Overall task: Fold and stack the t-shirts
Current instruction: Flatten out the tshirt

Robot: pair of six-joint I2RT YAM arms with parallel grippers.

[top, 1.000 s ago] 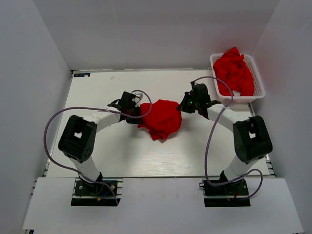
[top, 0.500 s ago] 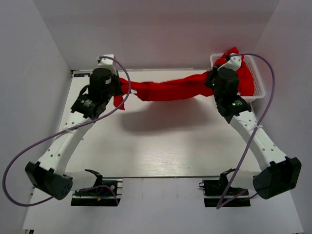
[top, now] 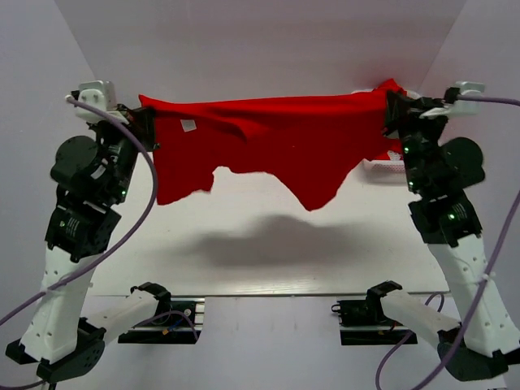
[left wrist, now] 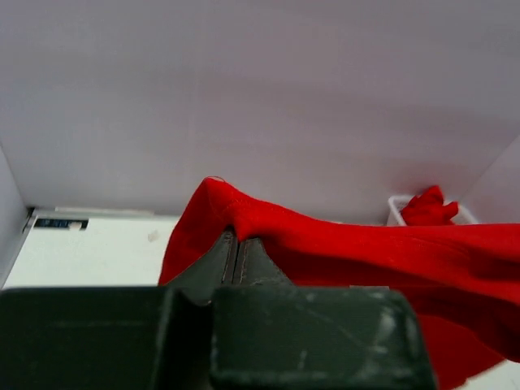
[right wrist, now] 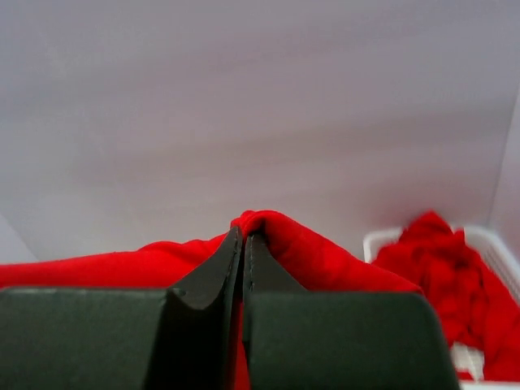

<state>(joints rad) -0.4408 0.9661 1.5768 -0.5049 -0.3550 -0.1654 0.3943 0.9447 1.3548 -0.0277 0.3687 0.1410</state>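
- Both white-and-black arms stand reared upright, wrists high above the white table.
- Left gripper sits over the table's far-left corner, jaws pinched tight on one top corner of the red cotton t-shirt.
- Right gripper sits over the table's far-right corner, jaws clamped on the opposite top corner.
- Shirt hangs spread between them, clear of the table, lower edge uneven, shadow on the table beneath.
- White plastic basket of crumpled red garments sits at the table's far-right edge.

A white basket sits on the pale table.
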